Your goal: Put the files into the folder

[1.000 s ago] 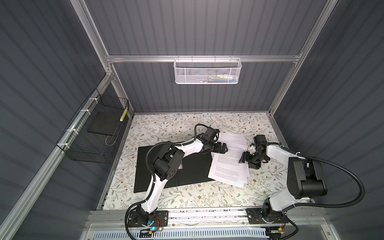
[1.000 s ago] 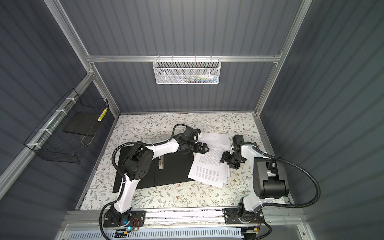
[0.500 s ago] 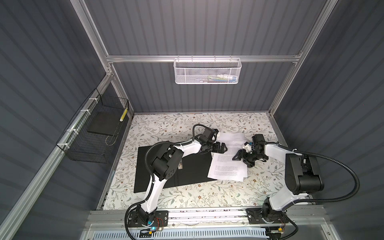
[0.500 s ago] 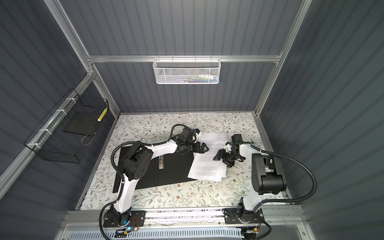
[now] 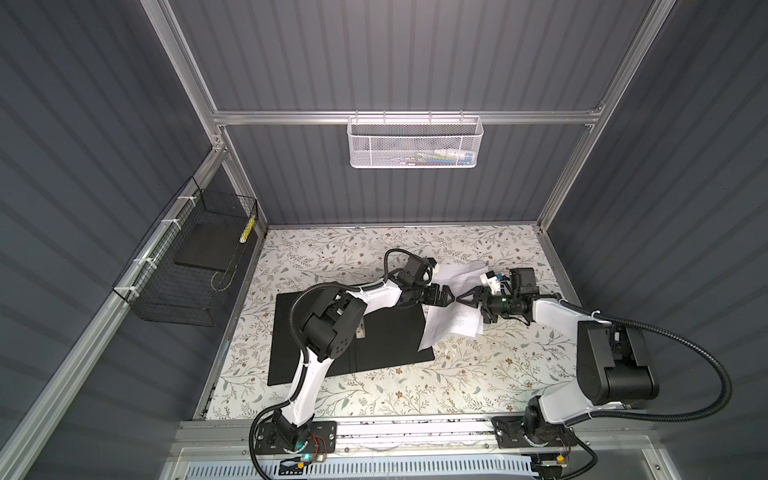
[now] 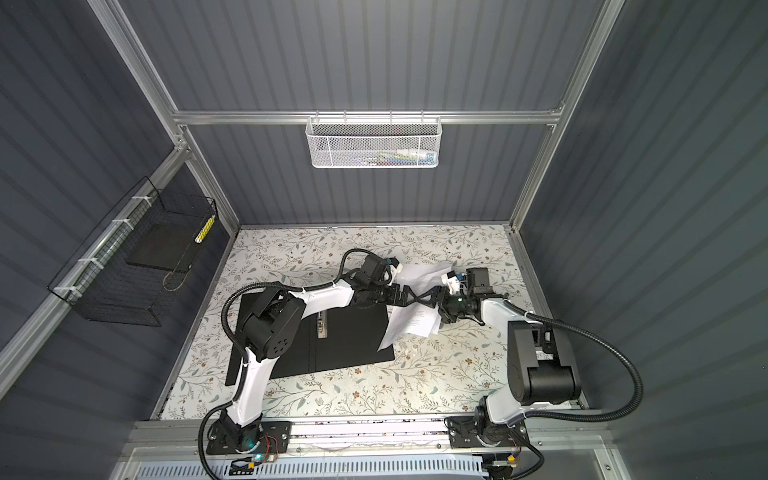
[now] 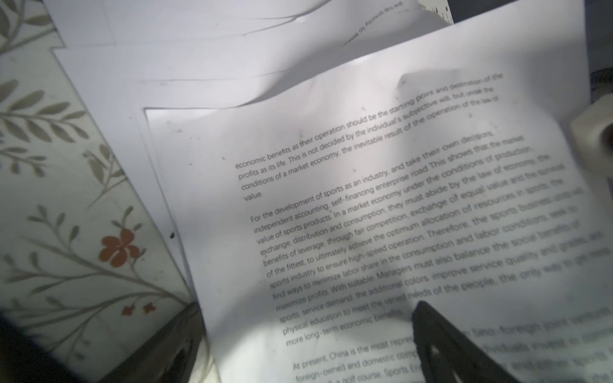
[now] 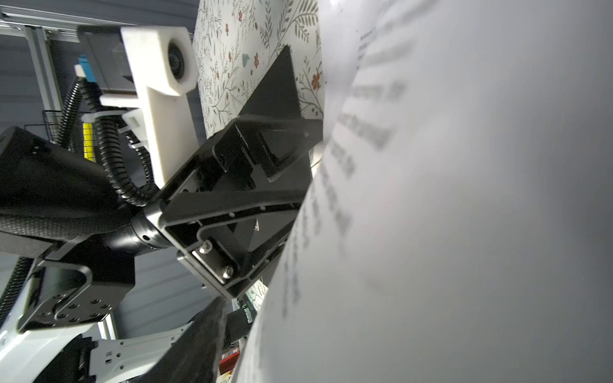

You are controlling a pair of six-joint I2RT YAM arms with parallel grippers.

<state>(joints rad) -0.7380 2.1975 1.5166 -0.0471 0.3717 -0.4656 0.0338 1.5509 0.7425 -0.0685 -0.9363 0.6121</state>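
1. Looking at the papers (image 5: 455, 324), you find them loosely fanned just right of the worktop's (image 5: 415, 386) middle, partly lifted, with their near left corner over the right edge of the open folder (image 5: 390, 336).
2. Your left gripper (image 5: 448, 297) stands spread wide at the papers' left edge.
3. Your right gripper (image 5: 463, 299) faces it, tip to tip, above the papers; you cannot tell whether it grips them.

Folder (image 5: 386, 340) lies open on your table (image 5: 415, 386), toward 9 o'clock of its centre. Files (image 5: 453, 324) sit at the folder's 3 o'clock, one corner lapping onto its right leaf. Your left gripper (image 5: 449, 296) and right gripper (image 5: 467, 297) meet tip to tip over the files, left at 9, right at 3. Wire basket (image 5: 166, 291) hangs on the wall at 9 o'clock, mesh basket (image 5: 415, 145) on the rail at 12.
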